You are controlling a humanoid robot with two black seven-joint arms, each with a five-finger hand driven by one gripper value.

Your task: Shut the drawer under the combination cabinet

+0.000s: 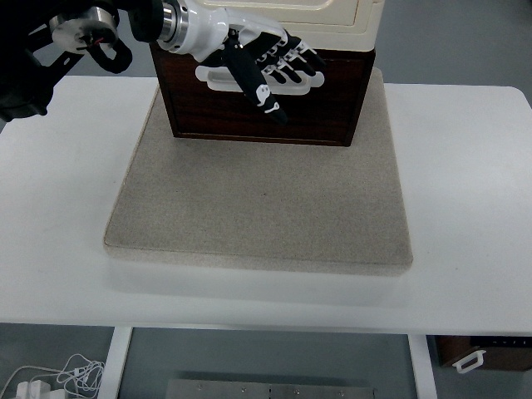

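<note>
The dark brown wooden drawer (266,108) sits at the table's twelve o'clock, at the base of a cream-coloured plastic combination cabinet (274,12), both standing on the far edge of a square beige stone-textured mat (258,208) that lies on the white table (465,208). The drawer front looks nearly flush with the cabinet body above it, though from this high angle it cannot be told whether a small gap remains. The robot's left hand (262,62), black-fingered with a white palm shell, comes in from ten o'clock and lies across the drawer's white bar handle (218,77); its fingers (291,66) are spread apart and extended toward three o'clock, clamped on nothing, with the thumb pointing down toward five o'clock over the drawer face. Whether the fingers press on the wood or float just in front of it is not clear. The right hand is out of view. By the look of it, the pushing step is finished and the hand is moving away. The next move would call for drawing the hand clear toward six o'clock without snagging the handle.
</note>
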